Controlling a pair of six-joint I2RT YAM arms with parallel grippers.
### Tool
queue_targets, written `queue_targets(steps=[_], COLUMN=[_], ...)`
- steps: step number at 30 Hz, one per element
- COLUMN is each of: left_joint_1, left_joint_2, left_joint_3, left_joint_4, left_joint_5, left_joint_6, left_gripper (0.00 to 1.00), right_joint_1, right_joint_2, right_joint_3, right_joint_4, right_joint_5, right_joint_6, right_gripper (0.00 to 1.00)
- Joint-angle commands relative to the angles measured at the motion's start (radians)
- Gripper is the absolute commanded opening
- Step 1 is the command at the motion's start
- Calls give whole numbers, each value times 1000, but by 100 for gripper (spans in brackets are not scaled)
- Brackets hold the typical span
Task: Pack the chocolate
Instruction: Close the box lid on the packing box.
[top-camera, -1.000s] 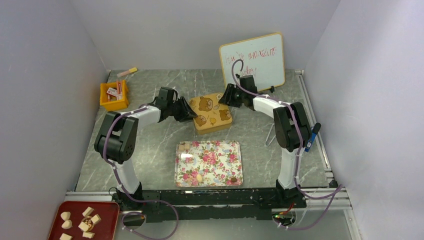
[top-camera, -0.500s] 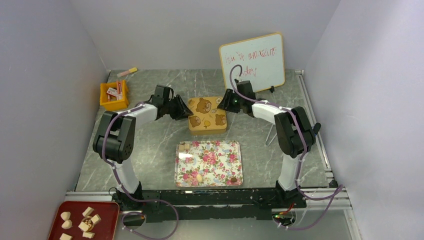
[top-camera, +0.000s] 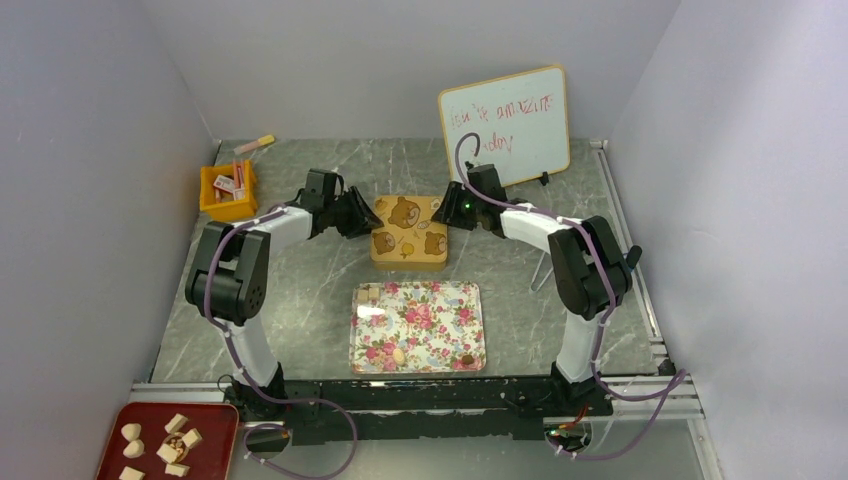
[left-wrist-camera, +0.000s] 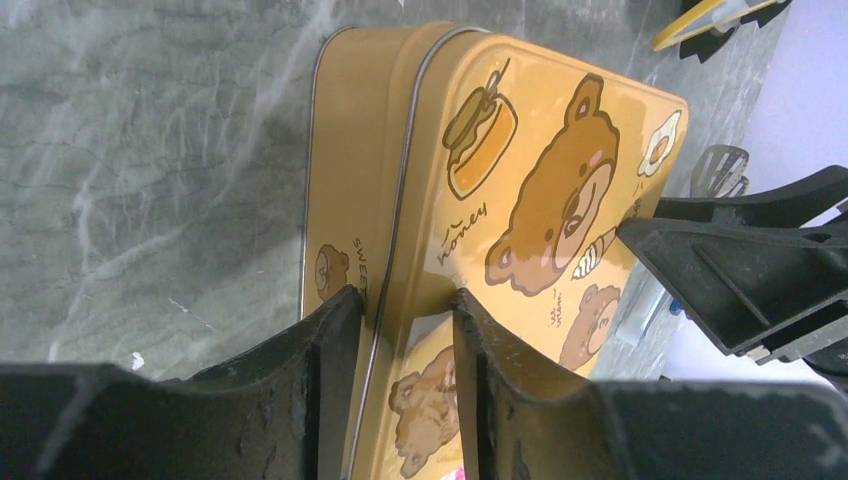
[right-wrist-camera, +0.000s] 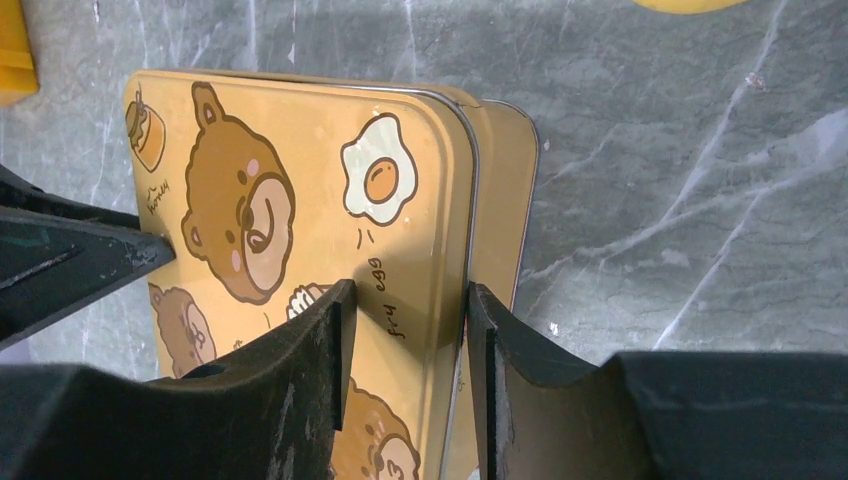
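The bear-print tin (top-camera: 408, 232) stands at the middle of the table and serves as the reference for all positions below. The left gripper (left-wrist-camera: 402, 305) straddles the left edge of the lid (left-wrist-camera: 540, 170), with one finger (left-wrist-camera: 325, 370) outside the skirt and the other on the top face. The right gripper (right-wrist-camera: 405, 300) straddles the opposite edge in the same manner. Both pairs of jaws stand partly closed about the rim; whether they press on the metal cannot be determined from either wrist view. The visible chocolate (top-camera: 399, 354) lies outside the tin: a few pieces rest on the floral tray (top-camera: 440, 300) just on the near side of the tin, and more sit on the red tray (top-camera: 218, 420) well off to the tin's near left. Probable faults from this state:

- If one side is raised ahead of the other, the lid is likely to cock and bind on the base (left-wrist-camera: 345, 150).
- If the lid fits tightly, the base may rise with it, then drop toward the floral tray and scatter the pieces.
- The rim offers little purchase, so a weak pinch may slip off.
- The two grippers' fingertips lie near each other across the lid, so any inward drift risks contact.
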Motion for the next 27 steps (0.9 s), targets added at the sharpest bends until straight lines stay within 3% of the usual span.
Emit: queue_targets(steps=[1,12,27], left_joint_1=[-1,9,19], left_joint_2=[68,58,52], left_joint_3=[-13,-8,5], left_joint_4=[-74,-57,-38], left_joint_5=[-103,-110,-113], left_joint_6=[51,49,42], left_gripper=[44,51,53], right_joint_1=[95,68,0], right_joint_2=[100,98,109], right_joint_3=[-53,20,121], right_joint_4=[-313,-336,-336], right_joint_5=[-83,-38,-8], right_joint_6=[-32,-71,-132], right_gripper=[7,27,38])
